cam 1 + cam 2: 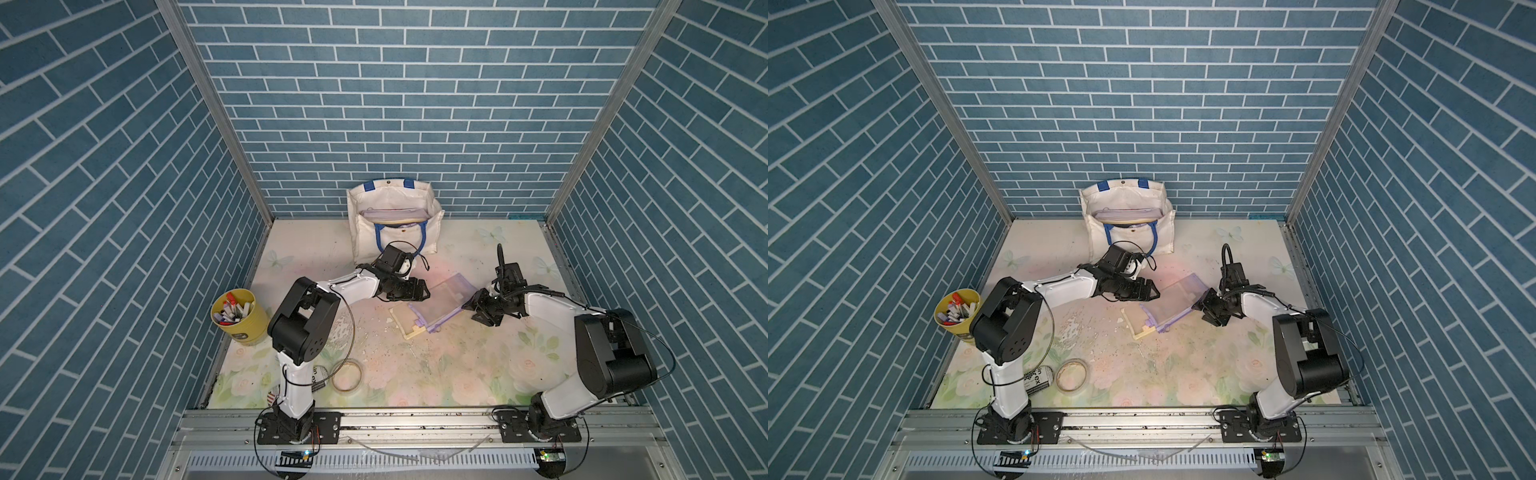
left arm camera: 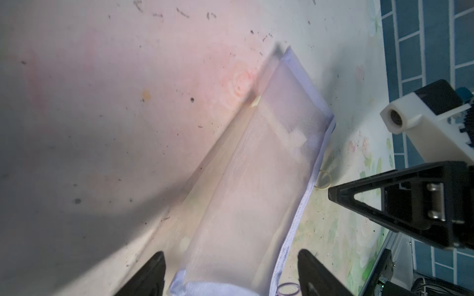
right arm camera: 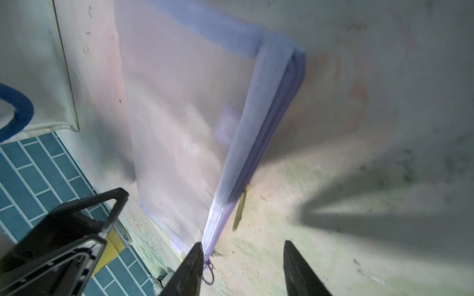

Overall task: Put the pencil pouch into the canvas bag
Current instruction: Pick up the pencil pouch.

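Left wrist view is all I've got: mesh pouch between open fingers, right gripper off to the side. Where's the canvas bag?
Observer: The canvas bag stands at the back wall, mouth open, just beyond the left gripper. A flat pale item lies inside.
Operator: Right gripper clamped on the pouch?
Observer: No. In the right wrist view the right gripper is open; the zipper edge of the pouch sits against one finger, and the other finger stands clear.
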You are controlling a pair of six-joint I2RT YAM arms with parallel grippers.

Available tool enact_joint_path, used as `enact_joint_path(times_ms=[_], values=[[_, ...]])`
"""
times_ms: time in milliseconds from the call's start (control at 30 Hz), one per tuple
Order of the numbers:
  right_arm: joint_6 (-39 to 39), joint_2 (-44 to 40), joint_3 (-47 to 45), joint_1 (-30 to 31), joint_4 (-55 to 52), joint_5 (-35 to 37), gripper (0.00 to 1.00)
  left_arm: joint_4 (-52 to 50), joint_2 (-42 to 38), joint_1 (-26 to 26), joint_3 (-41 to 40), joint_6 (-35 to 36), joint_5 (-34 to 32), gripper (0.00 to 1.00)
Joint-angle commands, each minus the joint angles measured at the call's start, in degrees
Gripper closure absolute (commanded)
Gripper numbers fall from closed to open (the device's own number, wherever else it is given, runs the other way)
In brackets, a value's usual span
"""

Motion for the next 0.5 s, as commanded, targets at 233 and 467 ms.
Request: enact_joint_path(times_ms=[233, 467], values=[[5.0, 4.0, -2.0, -0.9, 10.7, -3.0, 0.49, 6.8, -1.8, -6.2, -6.3, -4.4, 0.8, 0.3], [6.0, 4.4, -2.3, -0.8, 12.8, -6.0, 0.5, 11.0, -1.3, -9.4, -6.5, -7.3, 2.8, 0.38]])
